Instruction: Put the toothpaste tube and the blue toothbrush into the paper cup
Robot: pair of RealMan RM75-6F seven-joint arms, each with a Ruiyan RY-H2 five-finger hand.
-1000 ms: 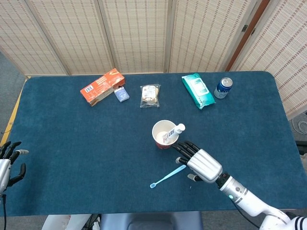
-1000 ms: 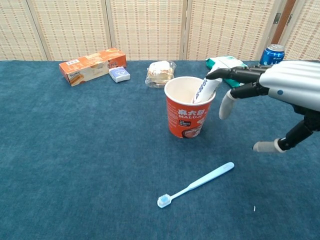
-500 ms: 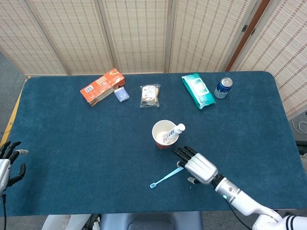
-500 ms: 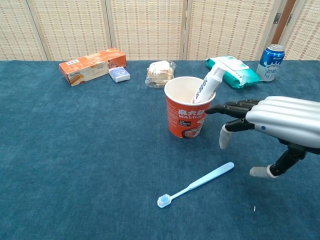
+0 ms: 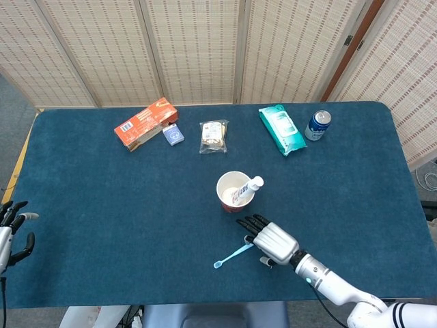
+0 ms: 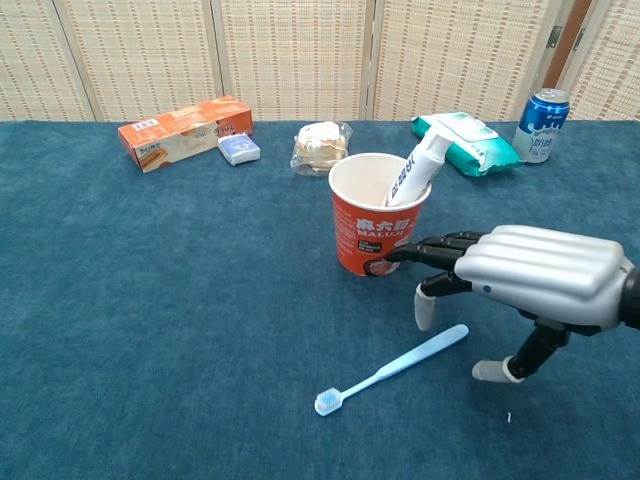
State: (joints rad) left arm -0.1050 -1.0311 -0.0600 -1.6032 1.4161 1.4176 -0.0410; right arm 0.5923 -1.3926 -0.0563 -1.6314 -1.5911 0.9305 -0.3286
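Paper cup (image 6: 379, 226) as landmark: toothpaste tube (image 6: 413, 174) stands in it, leaning right. Toothbrush (image 6: 390, 370) lies in front of cup; right hand (image 6: 520, 275) front-right, above brush handle. Snack packet (image 6: 320, 146) behind cup, carton (image 6: 184, 131) behind-left, can (image 6: 538, 124) behind-right.

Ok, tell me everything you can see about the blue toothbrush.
The blue toothbrush is a slim, light blue, plastic-looking brush with a white-bristled head. It lies flat on the blue tablecloth, in front of the paper cup, its head pointing toward the camera and left. The right hand hovers open above the handle end; contact isn't evident.
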